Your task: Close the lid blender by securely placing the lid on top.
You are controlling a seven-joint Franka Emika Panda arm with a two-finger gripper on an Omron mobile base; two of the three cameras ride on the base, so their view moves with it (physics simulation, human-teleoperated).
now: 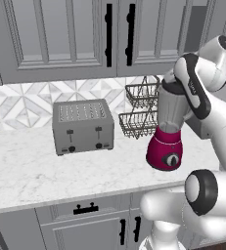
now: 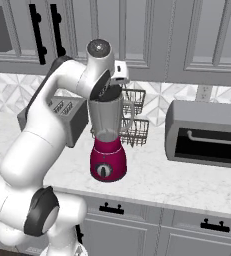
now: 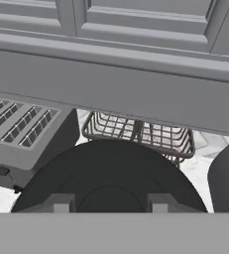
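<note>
The blender (image 1: 166, 144) (image 2: 107, 159) stands on the counter, with a magenta base, a black dial and a translucent grey jar. The black round lid (image 1: 170, 88) (image 2: 110, 93) (image 3: 111, 168) sits level at the jar's rim. My gripper (image 2: 107, 91) (image 3: 109, 204) comes down on it from above. In the hand view the two fingertips (image 3: 61, 203) straddle the lid's raised centre and look shut on it. My forearm hides part of the jar's top in the left base view.
A boxy grey toaster (image 1: 83, 126) (image 2: 63, 114) (image 3: 22, 130) stands left of the blender. A two-tier wire basket (image 1: 140, 111) (image 2: 135, 129) (image 3: 142, 131) is behind it. A grey oven-like appliance (image 2: 205, 134) sits to the right. Upper cabinets (image 3: 116, 59) hang close above the hand.
</note>
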